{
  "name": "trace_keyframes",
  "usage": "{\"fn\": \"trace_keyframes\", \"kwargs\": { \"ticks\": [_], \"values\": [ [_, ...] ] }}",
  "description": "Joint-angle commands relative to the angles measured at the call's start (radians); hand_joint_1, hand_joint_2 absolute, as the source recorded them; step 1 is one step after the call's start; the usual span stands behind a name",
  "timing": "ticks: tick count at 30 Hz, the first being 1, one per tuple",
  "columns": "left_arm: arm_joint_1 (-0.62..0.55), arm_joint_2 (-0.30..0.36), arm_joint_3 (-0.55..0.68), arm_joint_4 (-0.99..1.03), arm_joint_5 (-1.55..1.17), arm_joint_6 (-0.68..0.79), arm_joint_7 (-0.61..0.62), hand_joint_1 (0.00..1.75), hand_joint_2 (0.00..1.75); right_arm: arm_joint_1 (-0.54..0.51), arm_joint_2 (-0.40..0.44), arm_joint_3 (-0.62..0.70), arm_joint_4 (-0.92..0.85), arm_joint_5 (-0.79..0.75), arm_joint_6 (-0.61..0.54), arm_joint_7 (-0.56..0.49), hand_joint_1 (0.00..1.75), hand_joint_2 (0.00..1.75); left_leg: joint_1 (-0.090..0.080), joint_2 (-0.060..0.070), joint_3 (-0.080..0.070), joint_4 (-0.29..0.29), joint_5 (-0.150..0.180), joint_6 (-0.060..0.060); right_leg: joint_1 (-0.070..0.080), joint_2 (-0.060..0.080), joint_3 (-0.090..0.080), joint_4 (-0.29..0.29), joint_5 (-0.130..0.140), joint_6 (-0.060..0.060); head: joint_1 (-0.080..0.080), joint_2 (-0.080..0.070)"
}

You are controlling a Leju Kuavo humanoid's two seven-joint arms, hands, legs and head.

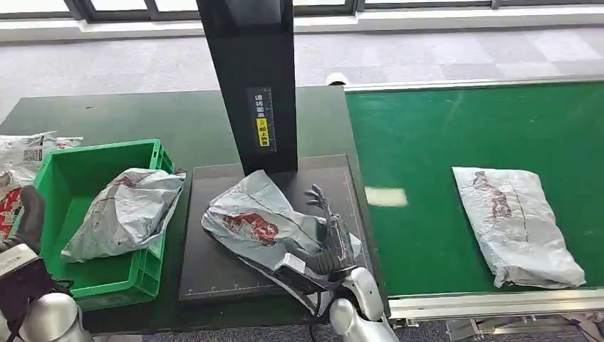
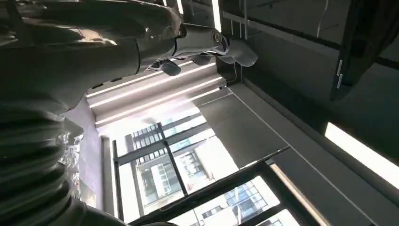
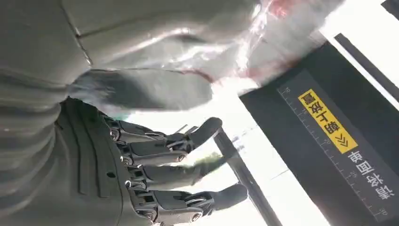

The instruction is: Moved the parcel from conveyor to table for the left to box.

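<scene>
From the head view, a grey parcel (image 1: pixel 260 217) with red print lies on the black pad (image 1: pixel 214 267) at the middle of the table (image 1: pixel 142 114), its far end near the foot of the black post (image 1: pixel 249 78). The right hand (image 1: pixel 329 231) rests at the parcel's right end, near the pad's right edge, with dark fingers (image 1: pixel 318 196) raised and spread; whether it holds the parcel cannot be told from here. A green box (image 1: pixel 64 174) stands at the table's left edge, just beside the pad, with a second grey parcel (image 1: pixel 125 210) lying in it and leaning on its right wall. More bags (image 1: pixel 25 153) lie at the far left edge. On the green conveyor (image 1: pixel 441 135) to the right, a third parcel (image 1: pixel 516 224) lies flat near its near edge, well apart from the hand. The left arm (image 1: pixel 32 285) shows at the table's near left corner.

The left wrist view looks up at ceiling lights and windows (image 2: pixel 188 174); the grey cover (image 2: pixel 33 155) is in view, but the left hand's fingers are not clear enough to judge.

In the right wrist view, the thumb (image 3: pixel 141 89) lies against the parcel's (image 3: pixel 188 33) plastic, while the fingers (image 3: pixel 197 134) stretch out apart and seemingly clear of it, left of the labelled post (image 3: pixel 329 127).
</scene>
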Motion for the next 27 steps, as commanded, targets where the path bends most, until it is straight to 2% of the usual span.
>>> {"fn": "trace_keyframes", "kwargs": {
  "ticks": [1, 6, 12, 18, 27],
  "values": [
    [0.011, -0.007, -0.041, 0.047, -0.006, -0.002, 0.004, 0.00, 1.75, -0.035, -0.027, -0.028, 0.041, 0.001, -0.006, 0.012, 0.00, 1.75, 0.000, -0.001, 0.002, -0.002, 0.001, 0.001, 0.000, -0.001, 0.002, -0.002, 0.000, 0.000, 0.000, 0.000],
    [0.004, -0.007, -0.041, 0.057, -0.007, -0.002, 0.004, 0.00, 1.75, -0.009, -0.022, -0.041, -0.030, -0.015, -0.049, -0.010, 0.00, 1.75, -0.001, -0.002, 0.001, -0.002, 0.001, 0.001, 0.000, -0.002, 0.002, -0.002, 0.000, 0.000, 0.000, 0.000],
    [0.004, -0.007, -0.041, 0.057, -0.007, -0.002, 0.004, 0.00, 1.75, -0.009, -0.022, -0.041, -0.030, -0.015, -0.049, -0.010, 0.00, 1.75, -0.001, -0.001, 0.001, -0.001, 0.001, 0.001, 0.000, -0.002, 0.001, -0.001, 0.000, 0.000, 0.000, 0.000],
    [0.007, -0.007, -0.042, 0.066, -0.006, -0.002, 0.004, 0.00, 1.75, 0.071, -0.009, -0.045, -0.230, -0.164, -0.114, -0.138, 0.00, 1.75, -0.001, -0.003, 0.002, -0.003, 0.001, 0.001, 0.000, -0.004, 0.002, -0.002, 0.000, 0.000, 0.000, 0.000],
    [0.007, -0.007, -0.042, 0.066, -0.006, -0.002, 0.004, 0.00, 1.75, 0.071, -0.009, -0.045, -0.230, -0.164, -0.114, -0.138, 0.00, 1.75, -0.001, -0.002, 0.002, -0.002, 0.001, 0.001, 0.000, -0.002, 0.001, -0.002, 0.000, 0.000, 0.000, 0.000]
  ]
}}
